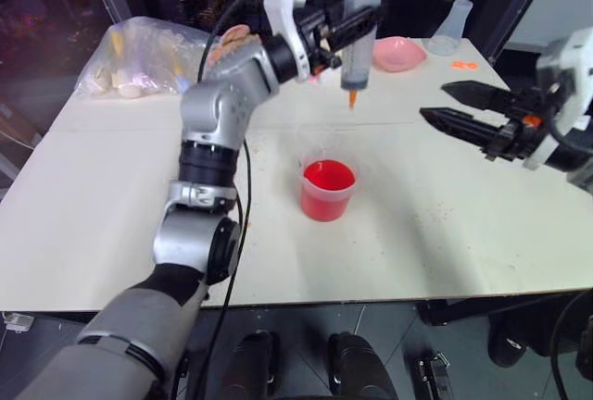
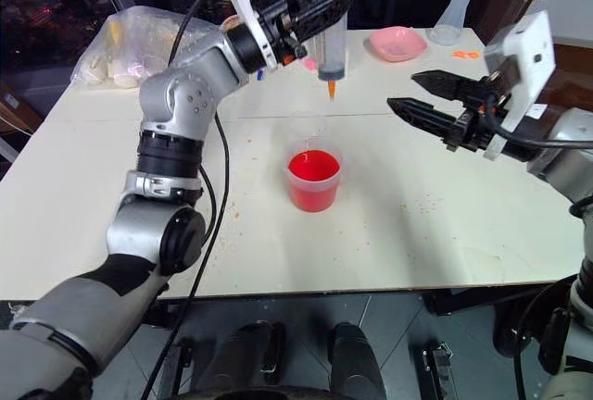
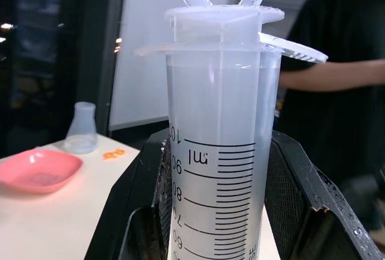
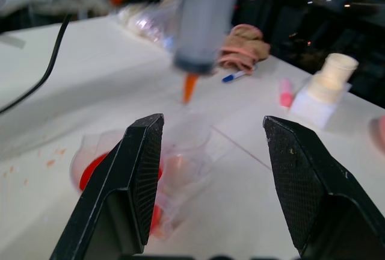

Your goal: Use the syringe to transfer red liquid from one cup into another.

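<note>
White table, dark windows, pink dish

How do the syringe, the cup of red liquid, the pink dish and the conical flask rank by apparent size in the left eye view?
1. The syringe, raised nearer the camera and cut by the frame's top, so its lead is unsure.
2. The cup of red liquid.
3. The pink dish and the conical flask, farther away, look alike.
</note>
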Robot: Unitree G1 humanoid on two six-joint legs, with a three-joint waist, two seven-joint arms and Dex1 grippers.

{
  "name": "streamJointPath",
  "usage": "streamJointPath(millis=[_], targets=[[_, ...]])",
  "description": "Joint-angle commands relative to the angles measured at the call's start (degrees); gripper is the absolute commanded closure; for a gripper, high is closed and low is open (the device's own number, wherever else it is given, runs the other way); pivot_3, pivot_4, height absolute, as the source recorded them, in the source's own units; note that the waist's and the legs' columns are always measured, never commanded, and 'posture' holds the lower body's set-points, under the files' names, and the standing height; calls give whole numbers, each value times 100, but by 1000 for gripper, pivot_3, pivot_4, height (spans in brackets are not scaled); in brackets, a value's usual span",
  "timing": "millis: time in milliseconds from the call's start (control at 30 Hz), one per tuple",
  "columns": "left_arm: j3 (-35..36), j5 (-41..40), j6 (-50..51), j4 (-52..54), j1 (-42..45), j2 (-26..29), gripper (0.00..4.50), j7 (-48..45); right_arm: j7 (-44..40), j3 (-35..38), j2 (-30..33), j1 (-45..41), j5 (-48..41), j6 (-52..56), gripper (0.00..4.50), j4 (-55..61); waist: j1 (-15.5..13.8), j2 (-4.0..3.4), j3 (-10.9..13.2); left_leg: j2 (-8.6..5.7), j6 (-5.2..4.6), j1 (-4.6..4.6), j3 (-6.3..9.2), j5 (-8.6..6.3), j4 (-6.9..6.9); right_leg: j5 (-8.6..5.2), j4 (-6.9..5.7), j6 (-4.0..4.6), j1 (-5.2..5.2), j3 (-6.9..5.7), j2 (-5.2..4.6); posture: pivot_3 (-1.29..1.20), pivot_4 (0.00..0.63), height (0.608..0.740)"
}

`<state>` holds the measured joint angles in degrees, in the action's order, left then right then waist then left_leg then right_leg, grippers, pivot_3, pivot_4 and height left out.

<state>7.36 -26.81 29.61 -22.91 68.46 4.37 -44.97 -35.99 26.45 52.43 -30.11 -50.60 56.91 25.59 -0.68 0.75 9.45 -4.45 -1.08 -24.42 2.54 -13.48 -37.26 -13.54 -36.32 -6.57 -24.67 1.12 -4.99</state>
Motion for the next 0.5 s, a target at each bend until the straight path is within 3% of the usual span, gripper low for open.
streamJointPath(millis=[33,300,500], targets=[[-328,-75,-268,617,-359,46,2969,-459,634,369,-62,-242,-550,454,1773,90,-6,-1,-1,0,-1,0,-1,-1,-1,0,1,0,1,0,-1,0,150,740],[-906,-23,-402,1673,-1533,291,2969,-889,1393,243,-169,-596,-1407,808,1773,105,9,-3,-2,1,-4,0,-3,-1,-2,0,2,1,2,3,-1,0,150,740],[-1121,157,-915,1569,-2087,369,2969,-1063,2348,-113,-736,-957,-1764,819,1773,12,-3,-6,-3,2,-6,3,-3,0,-10,2,1,4,6,3,0,0,150,740]])
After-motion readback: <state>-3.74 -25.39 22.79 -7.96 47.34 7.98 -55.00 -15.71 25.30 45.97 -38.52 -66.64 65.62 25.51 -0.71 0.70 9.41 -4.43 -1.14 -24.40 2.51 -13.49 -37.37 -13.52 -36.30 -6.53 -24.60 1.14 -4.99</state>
